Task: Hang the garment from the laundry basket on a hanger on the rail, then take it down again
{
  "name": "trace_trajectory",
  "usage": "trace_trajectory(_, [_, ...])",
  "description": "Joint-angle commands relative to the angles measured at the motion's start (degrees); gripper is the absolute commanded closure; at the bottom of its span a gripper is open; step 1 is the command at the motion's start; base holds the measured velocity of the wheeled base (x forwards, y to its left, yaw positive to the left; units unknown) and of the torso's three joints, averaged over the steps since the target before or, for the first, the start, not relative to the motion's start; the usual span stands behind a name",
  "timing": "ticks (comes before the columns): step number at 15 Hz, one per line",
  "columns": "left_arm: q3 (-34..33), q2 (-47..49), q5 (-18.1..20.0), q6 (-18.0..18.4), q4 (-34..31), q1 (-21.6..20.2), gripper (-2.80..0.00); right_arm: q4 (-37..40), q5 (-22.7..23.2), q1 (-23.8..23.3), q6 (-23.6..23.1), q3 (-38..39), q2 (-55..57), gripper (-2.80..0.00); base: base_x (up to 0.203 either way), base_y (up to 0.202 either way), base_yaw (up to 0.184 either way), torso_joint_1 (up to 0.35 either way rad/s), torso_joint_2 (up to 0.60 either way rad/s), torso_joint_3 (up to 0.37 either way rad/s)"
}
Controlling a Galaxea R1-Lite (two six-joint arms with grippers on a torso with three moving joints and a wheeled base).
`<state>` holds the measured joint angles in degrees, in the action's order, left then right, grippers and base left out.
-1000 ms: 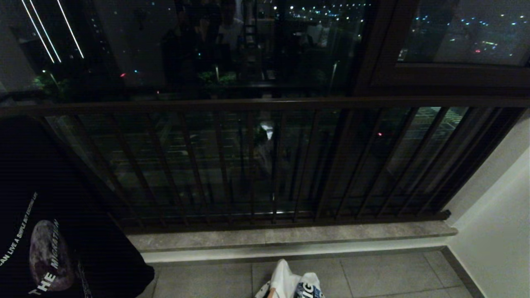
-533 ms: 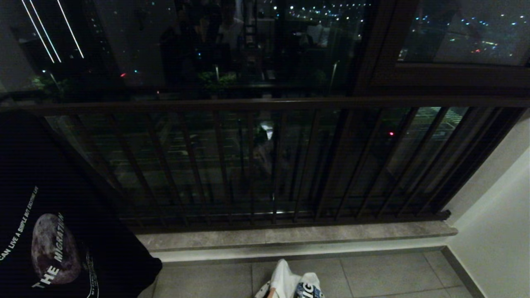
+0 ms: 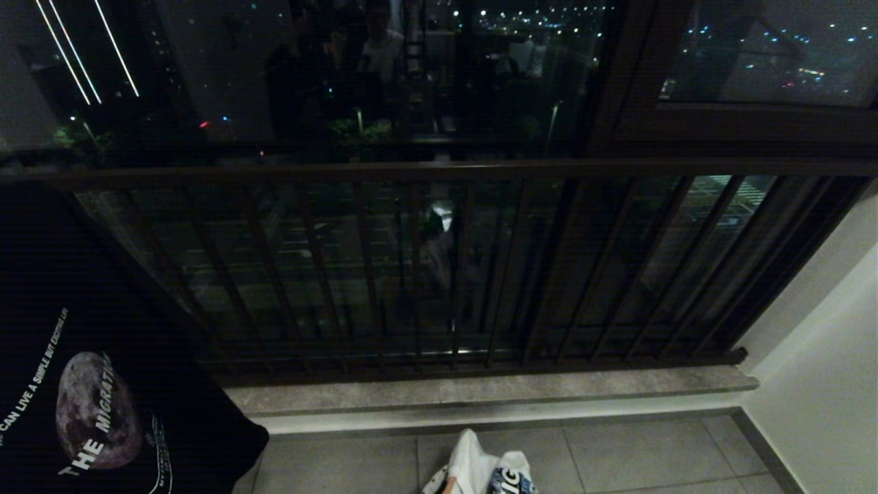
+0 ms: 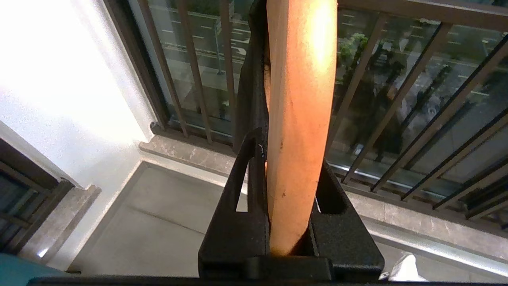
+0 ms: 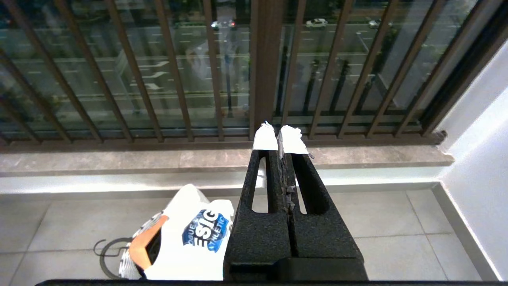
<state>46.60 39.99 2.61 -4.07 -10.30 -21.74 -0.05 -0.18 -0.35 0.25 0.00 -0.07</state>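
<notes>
The left end effector (image 4: pixel 291 186) pinches the wooden hanger (image 4: pixel 299 119) with the black T-shirt (image 3: pixel 103 384) draped below it, where a smooth bar could slip out; the right end effector (image 5: pixel 281 139) sits pressed together.

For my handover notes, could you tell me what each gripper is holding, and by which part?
The left gripper is shut on the wooden hanger, gripping one end of its arm. The right gripper is shut and empty.
</notes>
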Motion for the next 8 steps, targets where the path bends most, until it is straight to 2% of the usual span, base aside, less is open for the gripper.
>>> trace_trajectory(1, [0.0, 0.0, 0.0, -0.1, -0.1, 0.0, 0.0, 0.0, 0.0, 0.0, 0.0, 0.0, 0.0, 0.0, 0.0, 0.0, 0.0, -0.071, 0.16, 0.096])
trace_trajectory(8, [0.1, -0.2, -0.1, 0.6, 0.0, 0.0, 0.0, 0.0, 0.0, 0.0, -0.1, 0.0, 0.0, 0.0, 0.0, 0.0, 0.0, -0.082, 0.19, 0.105])
